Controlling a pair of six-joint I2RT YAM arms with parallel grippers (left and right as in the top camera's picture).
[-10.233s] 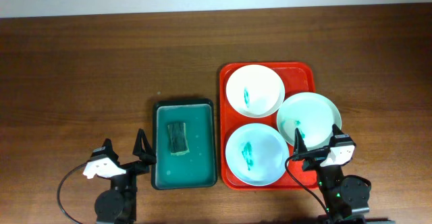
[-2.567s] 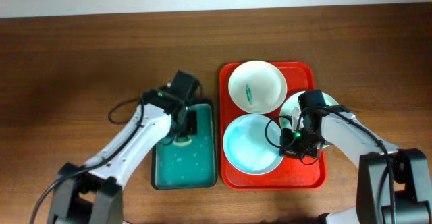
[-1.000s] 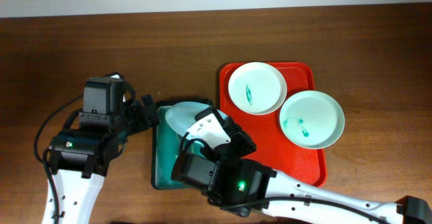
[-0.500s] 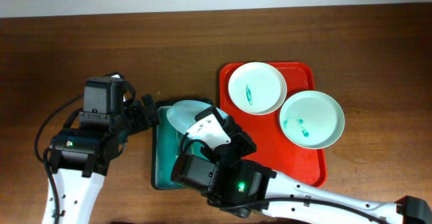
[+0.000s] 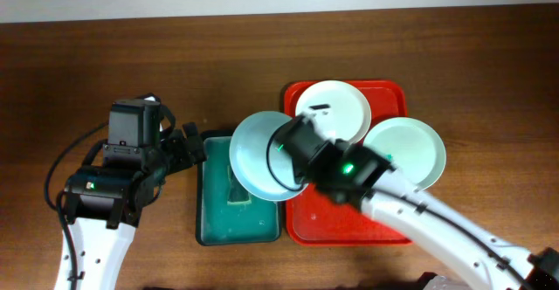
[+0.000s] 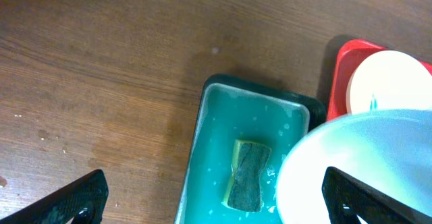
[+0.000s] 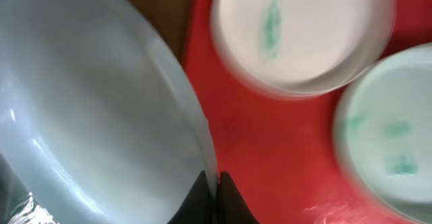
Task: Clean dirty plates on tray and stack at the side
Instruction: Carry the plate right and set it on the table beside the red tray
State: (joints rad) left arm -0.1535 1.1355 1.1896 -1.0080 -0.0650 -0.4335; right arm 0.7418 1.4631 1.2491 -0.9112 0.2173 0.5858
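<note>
Right claw is clenched on the thin rim of a pale plate. That plate is in the air and tilted, hanging over the right side of the green basin and just lapping the left edge of the red tray. Left claw is released, fingers spread wide, hovering over the wooden surface just left of the basin with nothing in it. The sponge lies in the basin water, close under the plate's edge from the left wrist view. Two more wait on the tray, the back plate and the right plate. They sit close together with green smears on both, though I can't tell whether their rims touch. I see no smear on the face of the plate I'm carrying, just a wet sheen, so I judge it washed and ready to go off to the side. I expect it to be stiff and fairly light but slick. A pinch at one spot on the rim lets it swing about the fingers, so I'd travel slowly. The rim is the only place these fingers can bite. I can't tell the material, so I'd lay it down flat rather than drop it.
</note>
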